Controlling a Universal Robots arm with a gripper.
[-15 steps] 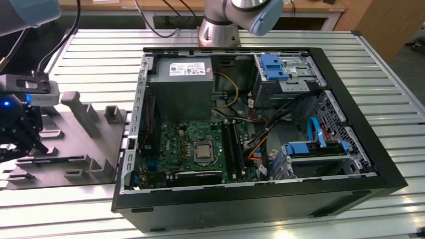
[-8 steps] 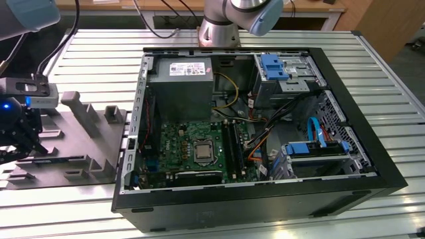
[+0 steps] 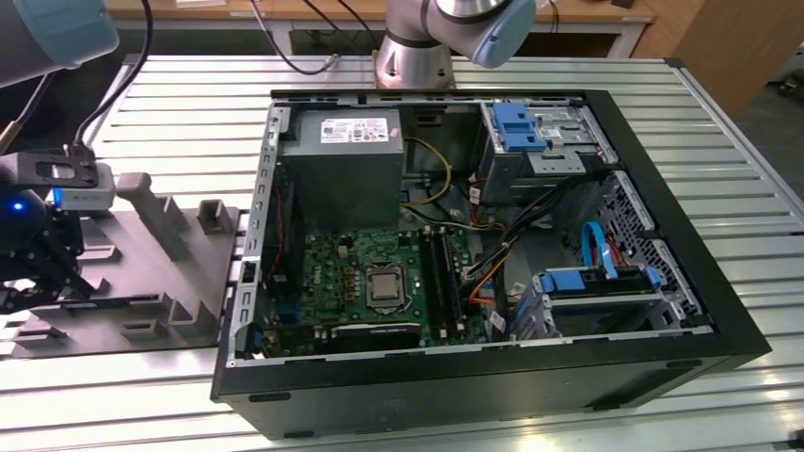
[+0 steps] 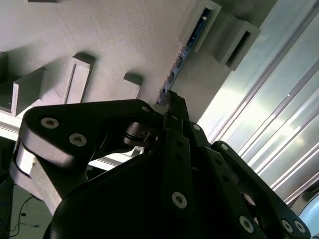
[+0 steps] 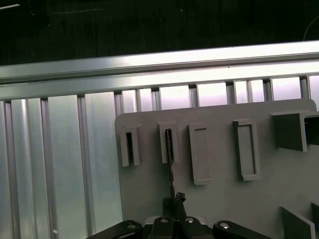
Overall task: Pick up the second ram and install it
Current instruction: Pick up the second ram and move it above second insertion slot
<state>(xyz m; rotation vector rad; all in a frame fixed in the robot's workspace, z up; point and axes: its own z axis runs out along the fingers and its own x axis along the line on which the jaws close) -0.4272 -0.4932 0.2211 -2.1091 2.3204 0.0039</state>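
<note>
Poised at nine o'clock of the open computer case (image 3: 703, 311) in the exterior view, the gripper (image 3: 25, 290) has its jaws pinched narrow on the second ram (image 4: 185, 50), which stands on edge in a slot of the grey holder (image 3: 164, 282), seemingly so its upper edge can be gripped.

Soft light, glare across table (image 5: 199, 74)

The exterior view looks steeply down on the open computer case (image 3: 503, 395) and slatted table (image 3: 703, 122). Both wrist views peer close past the gripper (image 5: 173, 201) (image 4: 172, 99) at the grey fixture (image 5: 219, 199) (image 4: 99, 35), which the exterior view shares (image 3: 164, 235) toward the table's edge on the exterior view's left.
</note>
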